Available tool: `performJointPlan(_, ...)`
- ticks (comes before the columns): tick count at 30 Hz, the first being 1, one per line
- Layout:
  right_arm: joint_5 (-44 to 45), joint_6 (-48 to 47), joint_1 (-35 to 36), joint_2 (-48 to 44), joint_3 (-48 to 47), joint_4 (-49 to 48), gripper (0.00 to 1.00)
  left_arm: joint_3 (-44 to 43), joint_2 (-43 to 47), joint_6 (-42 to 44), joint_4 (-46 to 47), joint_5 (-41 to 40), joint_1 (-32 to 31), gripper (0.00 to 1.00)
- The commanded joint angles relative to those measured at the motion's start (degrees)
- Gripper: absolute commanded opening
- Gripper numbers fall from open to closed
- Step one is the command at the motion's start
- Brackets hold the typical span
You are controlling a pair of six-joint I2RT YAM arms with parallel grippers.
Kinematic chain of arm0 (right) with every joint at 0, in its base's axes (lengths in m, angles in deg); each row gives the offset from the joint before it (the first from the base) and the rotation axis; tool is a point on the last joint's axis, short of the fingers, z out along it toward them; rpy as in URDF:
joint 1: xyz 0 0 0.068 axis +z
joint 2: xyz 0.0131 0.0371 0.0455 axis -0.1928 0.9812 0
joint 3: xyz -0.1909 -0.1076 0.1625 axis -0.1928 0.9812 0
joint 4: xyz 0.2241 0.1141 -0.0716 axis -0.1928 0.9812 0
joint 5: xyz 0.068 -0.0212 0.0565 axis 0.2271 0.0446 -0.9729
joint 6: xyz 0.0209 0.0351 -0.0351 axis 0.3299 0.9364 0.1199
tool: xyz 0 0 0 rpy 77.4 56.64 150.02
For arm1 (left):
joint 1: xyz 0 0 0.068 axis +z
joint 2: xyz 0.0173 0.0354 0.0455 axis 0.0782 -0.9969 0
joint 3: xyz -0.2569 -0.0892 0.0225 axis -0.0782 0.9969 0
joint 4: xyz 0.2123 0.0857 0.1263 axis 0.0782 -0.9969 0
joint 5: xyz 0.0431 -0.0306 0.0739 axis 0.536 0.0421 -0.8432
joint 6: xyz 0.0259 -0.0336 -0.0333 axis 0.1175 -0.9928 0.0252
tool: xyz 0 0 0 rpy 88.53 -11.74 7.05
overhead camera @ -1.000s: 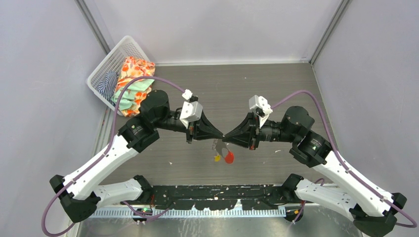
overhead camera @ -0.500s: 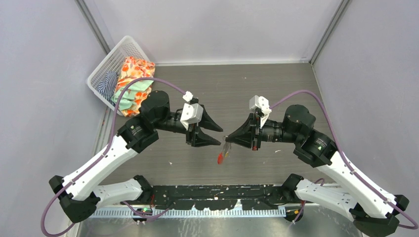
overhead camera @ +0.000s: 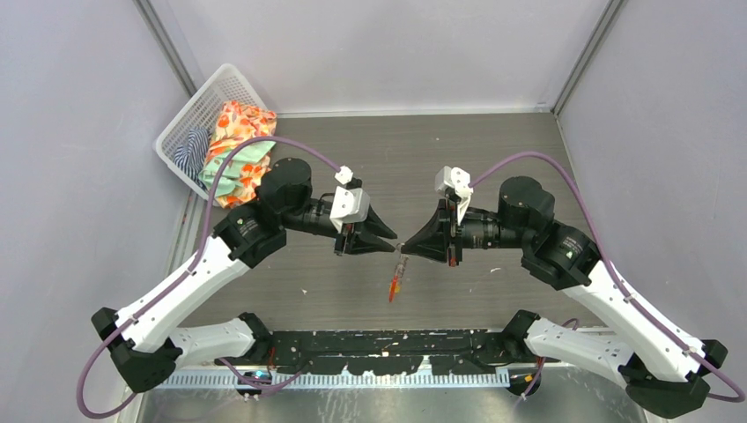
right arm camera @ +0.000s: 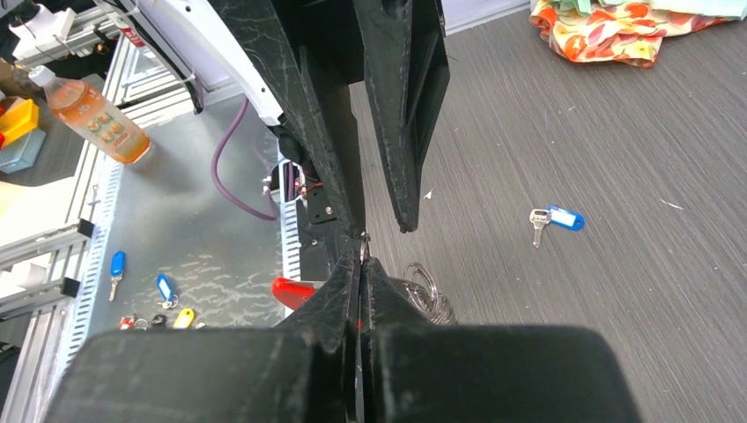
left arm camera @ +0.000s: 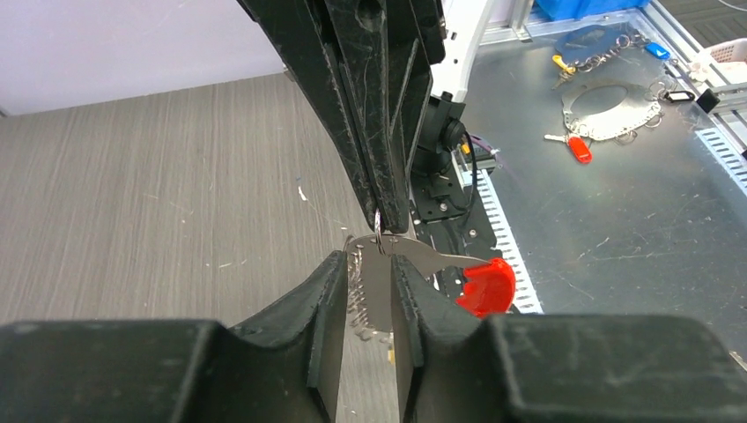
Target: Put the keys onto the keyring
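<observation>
The keyring [overhead camera: 395, 284] hangs below my right gripper [overhead camera: 403, 249], which is shut on its small top ring [right arm camera: 361, 250]. Its red tag [left arm camera: 483, 286] and a flat metal blade [left arm camera: 421, 256] dangle to one side, a wire coil [right arm camera: 428, 295] to the other. My left gripper [left arm camera: 368, 264] faces the right one tip to tip. Its fingers [left arm camera: 328, 300] stand a little apart, open, with the hanging metal and chain showing in the gap. A yellow bit [left arm camera: 390, 352] shows low in that gap. A blue-headed key [right arm camera: 557, 218] lies on the table beyond.
A white basket [overhead camera: 195, 110] with patterned cloths [right arm camera: 617, 26] stands at the back left. Grey walls close in three sides. Past the near edge lies a metal bench [left arm camera: 634, 220] with spare keys and rings [left arm camera: 608, 110] and a bottle [right arm camera: 88, 110].
My left gripper, shut against the right one's tip a second ago, opened wide, then narrowed and came back in to the keyring. The keyring has swung edge-on. The right gripper stays shut.
</observation>
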Motion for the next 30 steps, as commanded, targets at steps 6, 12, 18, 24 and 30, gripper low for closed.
performJointPlan(6, -1.2, -1.0, 0.0, 1.1, -3.8, -0.7, 0.01, -2.4, -1.3, 1.3, -1.5, 2.5, -0.2, 0.22)
performJointPlan(12, -0.9, -1.1, 0.1, 1.4, -3.8, -0.8, 0.01, -2.6, -1.7, 0.0, -0.8, 3.5, -0.2, 0.19)
performJointPlan(18, -0.3, -0.9, 0.2, 1.8, -3.5, -1.0, 0.01, -2.3, -1.5, -1.0, -0.3, 3.9, -0.3, 0.16)
performJointPlan(24, 0.7, -0.6, 0.8, 2.7, -3.6, -1.3, 0.01, -1.7, -1.7, -0.7, -0.2, 2.3, -0.6, 0.08)
performJointPlan(30, 0.8, 1.3, 1.0, 2.7, -3.8, -2.5, 0.06, -1.5, -1.1, 3.9, -3.1, -3.0, -0.9, 0.00)
